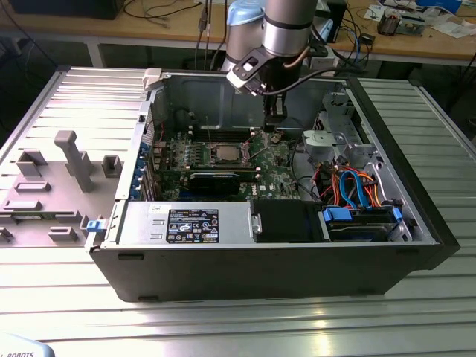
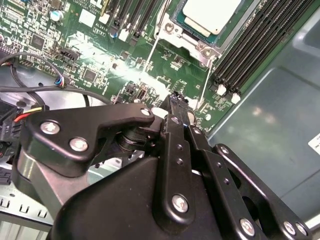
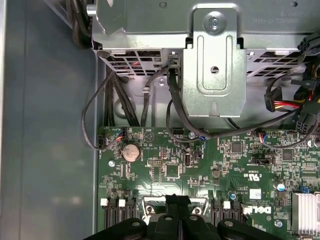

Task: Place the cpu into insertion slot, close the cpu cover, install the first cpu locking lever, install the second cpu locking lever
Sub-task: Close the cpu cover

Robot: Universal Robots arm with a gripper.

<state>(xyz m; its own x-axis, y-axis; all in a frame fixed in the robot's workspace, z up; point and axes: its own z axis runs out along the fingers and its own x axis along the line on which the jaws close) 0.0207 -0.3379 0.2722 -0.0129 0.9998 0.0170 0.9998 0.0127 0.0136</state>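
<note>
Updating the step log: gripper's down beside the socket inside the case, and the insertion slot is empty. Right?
Not quite: the insertion slot is not empty. The cpu sits in it, silver top up, as the second wrist view shows. The gripper is indeed down beside it inside the case.

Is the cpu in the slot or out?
In. The cpu lies flat within the metal rim of the slot in the second wrist view; the gripper is apart from it.

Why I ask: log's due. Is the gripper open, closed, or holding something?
Gripper: closed, holding nothing visible, low over the motherboard.
</note>
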